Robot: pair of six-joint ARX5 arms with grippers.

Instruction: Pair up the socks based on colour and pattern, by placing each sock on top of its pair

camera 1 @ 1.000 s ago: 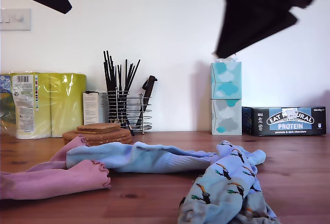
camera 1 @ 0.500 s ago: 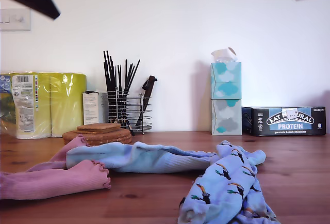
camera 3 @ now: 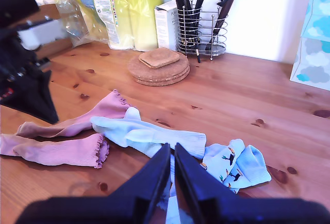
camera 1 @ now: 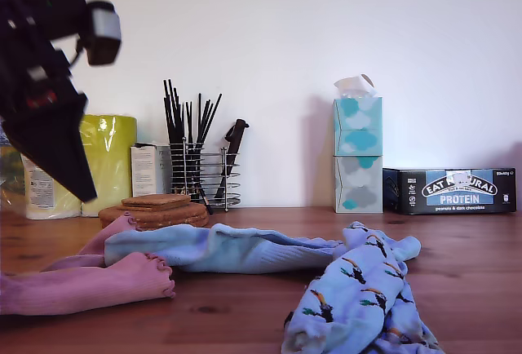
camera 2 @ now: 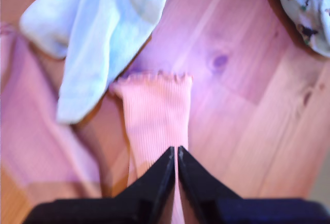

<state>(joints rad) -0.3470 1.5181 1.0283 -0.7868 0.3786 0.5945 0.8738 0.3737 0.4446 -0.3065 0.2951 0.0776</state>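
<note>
My first tool (camera 2: pixel 173 154), jaws nearly closed and empty, hangs over the frilly-cuffed ribbed pink sock (camera 2: pixel 154 121) and should open wide before descending to pinch it.

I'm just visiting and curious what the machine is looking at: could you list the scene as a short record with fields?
Surface: wooden table
Pink socks: two with frilly cuffs, at the exterior view's left
Plain light blue sock, middle, partly over a pink one
Toucan socks, bunched at the exterior view's right
My first gripper, shut, above a pink sock
My second gripper, shut, raised
</note>
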